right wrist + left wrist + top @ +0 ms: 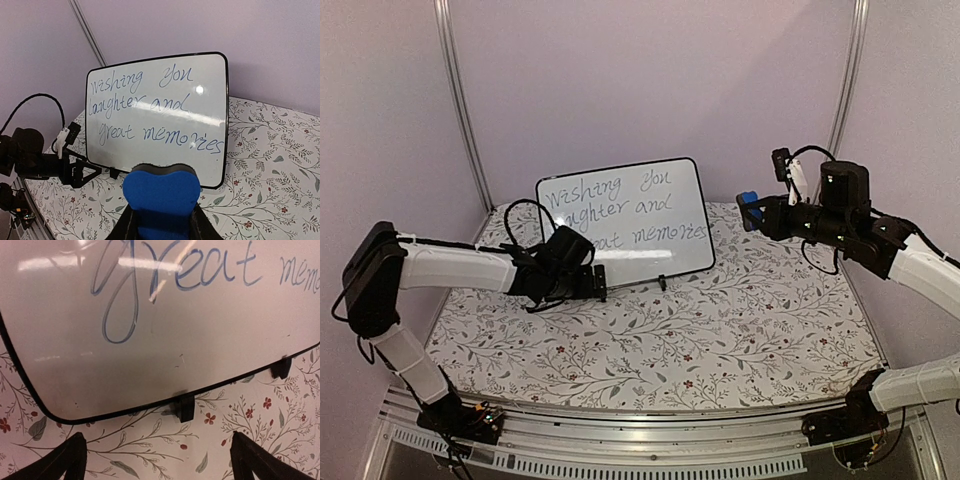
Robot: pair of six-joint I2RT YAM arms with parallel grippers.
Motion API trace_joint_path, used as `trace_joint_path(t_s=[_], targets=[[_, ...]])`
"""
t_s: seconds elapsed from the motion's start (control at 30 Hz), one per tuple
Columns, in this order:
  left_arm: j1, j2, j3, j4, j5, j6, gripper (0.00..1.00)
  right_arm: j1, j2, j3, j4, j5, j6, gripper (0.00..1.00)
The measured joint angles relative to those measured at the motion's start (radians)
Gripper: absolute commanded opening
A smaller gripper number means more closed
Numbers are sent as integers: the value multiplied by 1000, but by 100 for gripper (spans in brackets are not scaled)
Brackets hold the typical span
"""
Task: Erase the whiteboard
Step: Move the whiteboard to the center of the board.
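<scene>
The whiteboard (620, 215) stands tilted back on small black feet (185, 407) at the back of the table, with blue cursive writing across it. My left gripper (600, 283) is open and empty, low in front of the board's lower left edge. In the left wrist view the board (200, 330) fills the top and my gripper (157, 462) has its fingers spread wide. My right gripper (752, 212) is shut on a blue eraser (748, 200), held in the air to the right of the board. The right wrist view shows the eraser (161, 197) in front of the whole board (155, 110).
The table has a floral cloth (720, 320). Lilac walls with metal poles (460, 100) close in the back and sides. The left arm's black cable (515, 225) loops in front of the board's left side.
</scene>
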Motion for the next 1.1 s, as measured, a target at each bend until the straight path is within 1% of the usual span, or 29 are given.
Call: trace_joint_path(t_s=[0.03, 0.1, 0.2, 0.3, 0.43, 0.47, 0.67, 0.83, 0.97, 1.1], targets=[[-15, 48, 20, -3, -12, -16, 100, 0, 0, 0, 0, 0, 0, 16], [-26, 94, 43, -11, -28, -34, 99, 0, 0, 0, -1, 0, 0, 17], [-41, 169, 85, -14, -51, -67, 95, 0, 0, 0, -4, 0, 0, 16], [-47, 211, 102, -13, -58, -92, 89, 0, 0, 0, -9, 0, 0, 17], [-50, 244, 115, -11, -61, -116, 77, 0, 0, 0, -14, 0, -3, 17], [-52, 249, 119, -10, -61, -121, 75, 0, 0, 0, -14, 1, -4, 17], [-78, 290, 166, -6, -61, -131, 75, 0, 1, 0, -14, 0, -12, 17], [-130, 306, 220, -12, -80, -130, 75, 0, 13, 0, -14, 1, -15, 17], [-164, 331, 299, -11, -85, -121, 75, 0, 14, 0, -13, 5, -15, 17], [-171, 418, 409, -4, -80, -102, 75, 0, 14, 0, -14, 10, -15, 17]])
